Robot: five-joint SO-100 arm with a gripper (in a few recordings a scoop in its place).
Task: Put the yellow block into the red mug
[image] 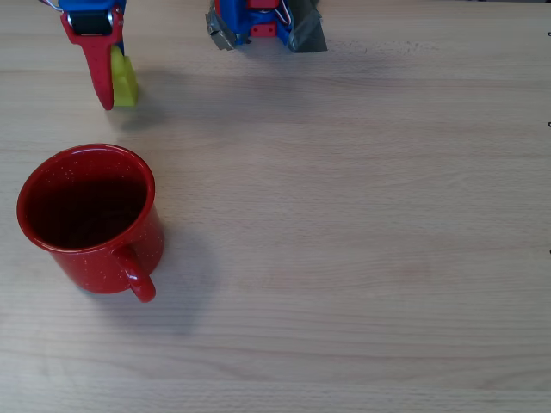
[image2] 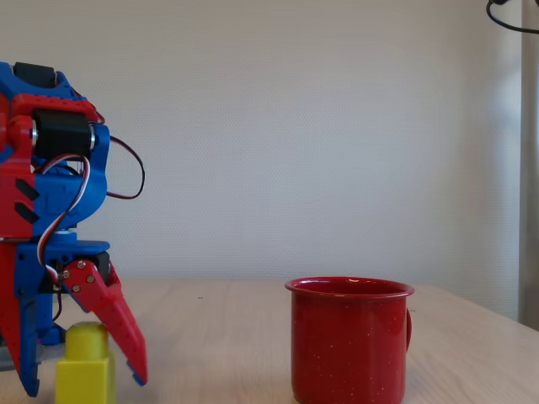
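Observation:
The yellow block (image: 126, 83) stands on the table at the top left of the overhead view, tight against the right side of my gripper's (image: 109, 91) red finger. In the fixed view the yellow block (image2: 84, 370), stud up, stands low between the blue finger on its left and the red finger (image2: 120, 330) on its right. My gripper (image2: 84, 384) is open, its jaws spread wider than the block, with a gap on the blue side. The red mug (image: 86, 215) stands upright nearer the front, its handle pointing down-right; in the fixed view the red mug (image2: 349, 341) is to the right of the block.
The arm's base (image: 258, 21) sits at the top centre of the overhead view. Bare wooden table (image: 370, 232) stretches to the right of the mug and block. A pale wall stands behind the table in the fixed view.

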